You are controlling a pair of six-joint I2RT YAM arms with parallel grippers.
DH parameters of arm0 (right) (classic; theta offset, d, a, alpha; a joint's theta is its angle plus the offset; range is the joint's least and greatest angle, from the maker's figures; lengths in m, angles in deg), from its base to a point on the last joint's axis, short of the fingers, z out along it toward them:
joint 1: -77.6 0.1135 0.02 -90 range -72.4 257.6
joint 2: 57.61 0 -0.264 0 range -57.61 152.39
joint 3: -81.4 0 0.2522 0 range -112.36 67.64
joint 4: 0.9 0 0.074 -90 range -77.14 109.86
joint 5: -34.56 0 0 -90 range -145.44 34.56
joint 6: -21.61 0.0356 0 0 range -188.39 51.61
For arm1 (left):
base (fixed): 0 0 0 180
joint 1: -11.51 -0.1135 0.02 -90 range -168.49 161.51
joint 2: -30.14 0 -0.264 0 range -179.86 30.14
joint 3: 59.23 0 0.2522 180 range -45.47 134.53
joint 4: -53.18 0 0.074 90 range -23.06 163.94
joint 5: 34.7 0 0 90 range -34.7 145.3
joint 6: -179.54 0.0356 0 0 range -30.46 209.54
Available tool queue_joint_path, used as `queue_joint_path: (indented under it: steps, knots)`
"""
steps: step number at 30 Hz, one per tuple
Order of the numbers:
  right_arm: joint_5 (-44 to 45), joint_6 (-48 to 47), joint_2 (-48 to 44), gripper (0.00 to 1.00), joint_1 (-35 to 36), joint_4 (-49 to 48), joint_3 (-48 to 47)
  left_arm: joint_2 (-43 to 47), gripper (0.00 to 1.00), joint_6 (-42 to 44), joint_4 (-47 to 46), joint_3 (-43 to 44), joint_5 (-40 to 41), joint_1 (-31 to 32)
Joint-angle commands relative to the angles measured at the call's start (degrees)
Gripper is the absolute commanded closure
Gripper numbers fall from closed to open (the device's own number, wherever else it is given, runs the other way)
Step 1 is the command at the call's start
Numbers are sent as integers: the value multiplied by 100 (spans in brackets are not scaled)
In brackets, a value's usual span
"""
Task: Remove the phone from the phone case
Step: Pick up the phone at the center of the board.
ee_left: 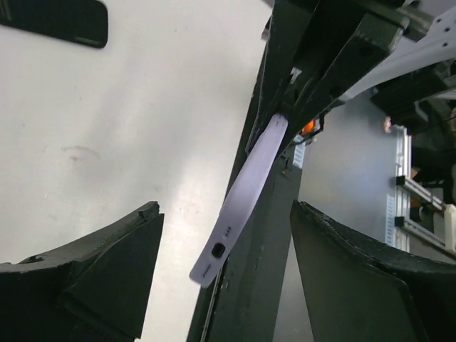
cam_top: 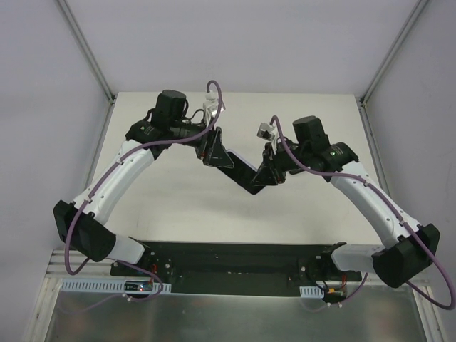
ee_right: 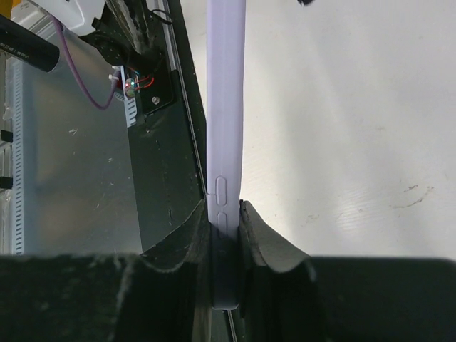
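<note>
The phone (cam_top: 239, 171) is a dark slab held in the air between the two arms. In the left wrist view it runs edge-on in the lavender phone case (ee_left: 246, 192), showing a port cutout. My left gripper (ee_left: 224, 210) is open, one finger on each side of phone and case without touching them. My right gripper (ee_right: 226, 206) is shut on the case's edge (ee_right: 226, 107), just below its side buttons. In the top view the left gripper (cam_top: 214, 151) and right gripper (cam_top: 269, 171) stand at opposite ends of the phone.
The white table (cam_top: 178, 206) lies below. A black rounded object (ee_left: 57, 21) rests on it beyond the left gripper. The black mounting plate (cam_top: 235, 256) and metal bench (ee_right: 64, 178) are at the near edge. Grey walls enclose the sides.
</note>
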Motion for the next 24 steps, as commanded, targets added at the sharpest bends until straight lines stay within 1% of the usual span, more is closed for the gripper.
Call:
queue_joint_path:
  steps: [1, 5, 10, 13, 15, 17, 20, 22, 23, 24]
  knots:
    - [-208, -61, -103, 100, -9, -59, -490, 38, 30, -1325, -1238, -87, -503, -17]
    - [-173, -87, -95, 100, -18, -59, -491, -42, 39, -1976, -1845, -306, -697, -17]
    - [-112, -140, -112, 100, -18, -76, -447, -24, 55, -2390, -2293, -605, -750, -17]
    - [-85, -123, -103, 100, -18, -120, -438, -24, 66, -2671, -2592, -816, -750, -17]
    - [-15, -105, -103, 100, -9, -155, -429, 2, 74, -3030, -2899, -991, -724, -26]
    - [116, -105, -112, 100, -9, -182, -394, 37, 82, -3522, -3539, -1237, -654, -26]
    - [310, -149, -121, 100, 8, -226, -359, 46, 89, -4199, -4147, -1571, -504, -26]
    - [415, -158, -121, 100, 17, -270, -332, 11, 98, -4586, -4376, -1730, -320, -35]
    - [468, -158, -112, 100, 26, -305, -332, -33, 100, -4744, -4447, -1783, -250, -35]
    - [556, -158, -103, 100, 26, -323, -341, -68, 100, -4911, -4456, -1809, -136, -35]
